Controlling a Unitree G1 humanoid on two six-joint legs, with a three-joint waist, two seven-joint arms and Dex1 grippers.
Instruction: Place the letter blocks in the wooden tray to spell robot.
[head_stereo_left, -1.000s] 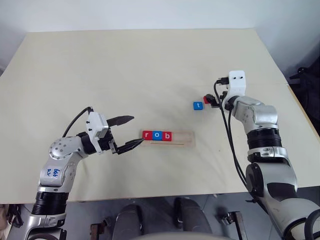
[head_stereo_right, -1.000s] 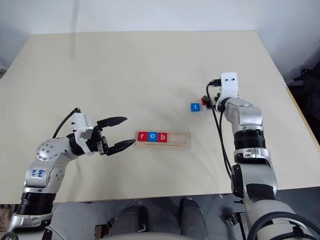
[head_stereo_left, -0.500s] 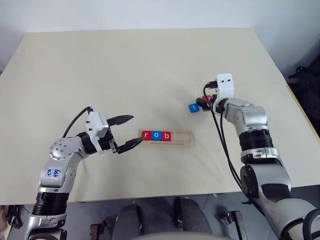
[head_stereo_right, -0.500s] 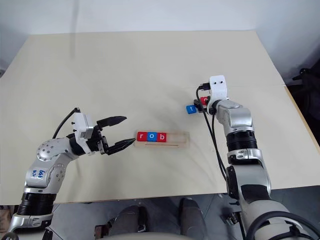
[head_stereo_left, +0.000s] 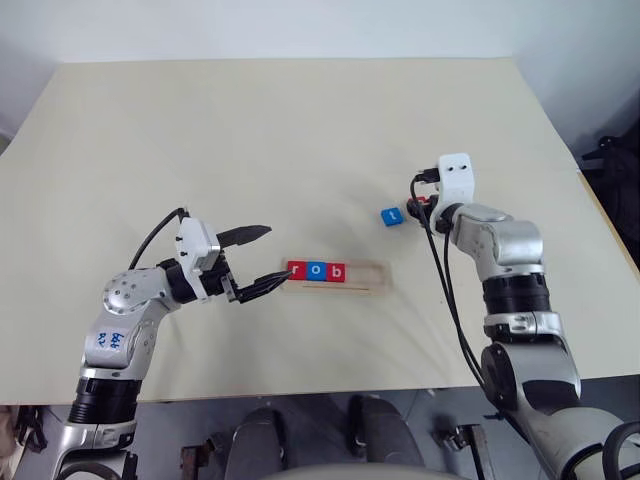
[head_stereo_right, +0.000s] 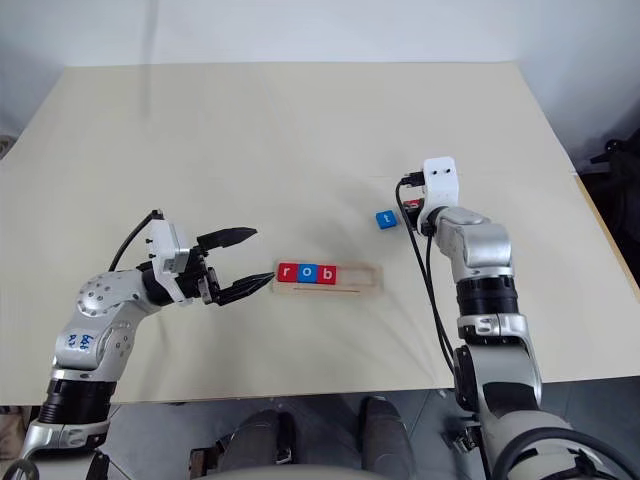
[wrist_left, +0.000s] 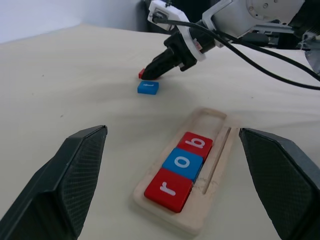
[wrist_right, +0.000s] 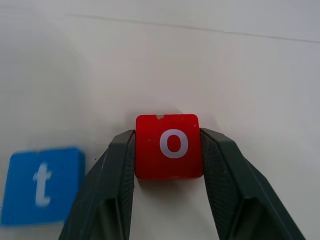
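The wooden tray (head_stereo_left: 365, 280) lies at the table's middle front. In its left half sit a red r (head_stereo_left: 296, 270), a blue o (head_stereo_left: 316, 270) and a red b (head_stereo_left: 336, 271); its right half is bare. To the right and farther back, my right gripper (wrist_right: 167, 135) is shut on a red o block (wrist_right: 168, 146) at table level. A blue t block (head_stereo_left: 391, 216) lies flat just to its left, apart from the fingers. Left of the tray's end, my left gripper (head_stereo_left: 276, 255) hovers open and holds nothing.
The pale table (head_stereo_left: 250, 140) stretches wide and bare behind the tray. Its right edge (head_stereo_left: 600, 225) runs close past my right arm, and a black cable (head_stereo_left: 445, 290) hangs along that arm.
My right gripper's fingers have closed on the red o block, and that hand has drawn back a little. My left arm has stayed put.
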